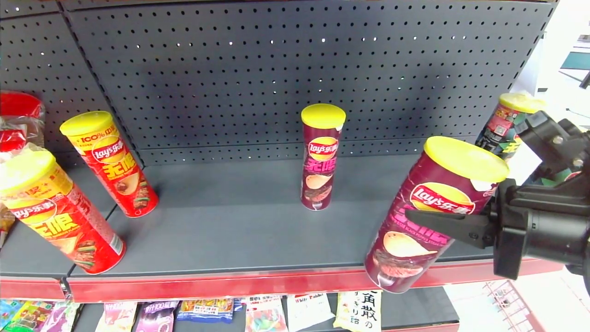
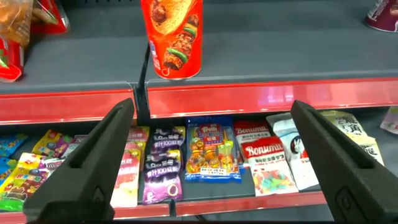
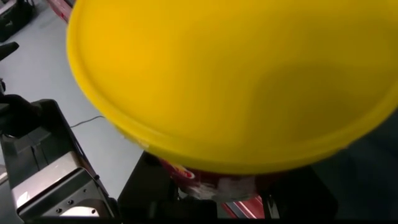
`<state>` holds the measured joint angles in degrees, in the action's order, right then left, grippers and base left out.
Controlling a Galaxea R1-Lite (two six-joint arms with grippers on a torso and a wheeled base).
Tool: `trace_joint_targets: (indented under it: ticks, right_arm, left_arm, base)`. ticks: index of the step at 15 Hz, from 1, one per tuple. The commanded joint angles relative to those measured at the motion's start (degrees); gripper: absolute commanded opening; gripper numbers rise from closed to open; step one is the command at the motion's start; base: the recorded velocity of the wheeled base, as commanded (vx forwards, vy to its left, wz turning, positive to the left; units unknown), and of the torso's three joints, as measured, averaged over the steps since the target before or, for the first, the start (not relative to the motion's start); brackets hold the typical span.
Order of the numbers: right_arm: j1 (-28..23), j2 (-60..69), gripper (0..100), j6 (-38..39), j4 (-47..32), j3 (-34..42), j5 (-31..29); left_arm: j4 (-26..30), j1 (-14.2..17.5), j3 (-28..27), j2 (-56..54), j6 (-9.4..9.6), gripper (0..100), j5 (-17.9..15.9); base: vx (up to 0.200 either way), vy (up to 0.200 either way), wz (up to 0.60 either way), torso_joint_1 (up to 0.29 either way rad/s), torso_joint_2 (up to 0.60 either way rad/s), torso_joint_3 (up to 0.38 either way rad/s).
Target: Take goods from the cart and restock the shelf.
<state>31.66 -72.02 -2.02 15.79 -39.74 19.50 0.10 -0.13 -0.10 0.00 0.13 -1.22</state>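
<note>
Right hand [image 1: 433,216]: mine, clamped on a purple can [image 1: 415,258] with a yellow lid and a chip picture on its label.
Purple can: tilted, at the shelf [image 1: 230,230] front edge, right end.
Left hand [image 2: 211,106]: fingers apart, empty, facing sweet packets [image 2: 211,158].

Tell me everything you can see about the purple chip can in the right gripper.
The purple chip can is a tall tube with a printed wrap and a yellow plastic-looking lid, shut. It tilts, lid toward the right, base before the shelf at its red edge. The right gripper clamps its middle.
</note>
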Motion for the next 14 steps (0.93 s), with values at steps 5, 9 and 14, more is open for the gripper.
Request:
trace_joint_targets:
  ticks: [5,9,14]
  right_arm:
    - [-0.3,0.3,0,-1.3,0.0,1.7,-0.6]
    - [-0.2,1.1,0,-1.2,0.0,0.9,-0.7]
    - [-0.2,0.3,0,-1.1,0.0,0.2,-0.7]
  left_arm:
    - [-0.1,-1.3,0.0,3.2,1.27,100,-0.2]
    - [-0.4,-2.1,-1.0,3.7,3.65,100,-4.3]
    - [-0.8,-4.9,-29.7,40.1,3.29,100,-20.8]
  base:
    - [0.0,0.0,0.0,0.0,0.0,0.0]
    - [0.0,0.0,0.0,0.0,0.0,0.0]
    - [0.0,0.0,0.0,0.0,0.0,0.0]
